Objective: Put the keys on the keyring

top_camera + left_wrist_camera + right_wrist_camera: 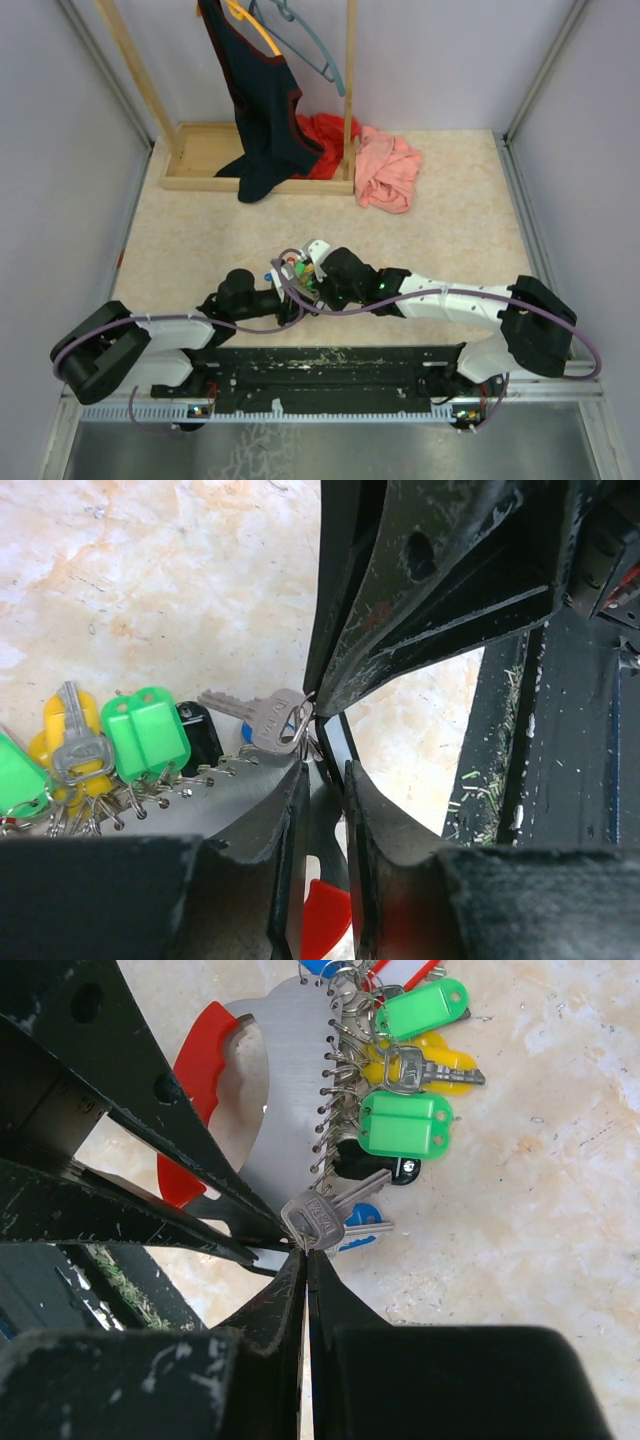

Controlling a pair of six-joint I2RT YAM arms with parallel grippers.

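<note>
The keyring is a grey metal plate with a red loop. It shows again in the left wrist view as the keyring. Along its edge hang several keys on small rings, with green tags, a yellow head and a blue head. My right gripper is shut on the small ring of a silver key beside the plate's lower end. My left gripper is slightly open at a thin dark bar of the keyring, the red loop showing between its fingers. From above, both grippers meet at the bunch.
A wooden rack at the back carries a dark garment and hangers. Red cloth and pink cloth lie beside it. Grey walls close in on both sides. The black base rail runs along the near edge.
</note>
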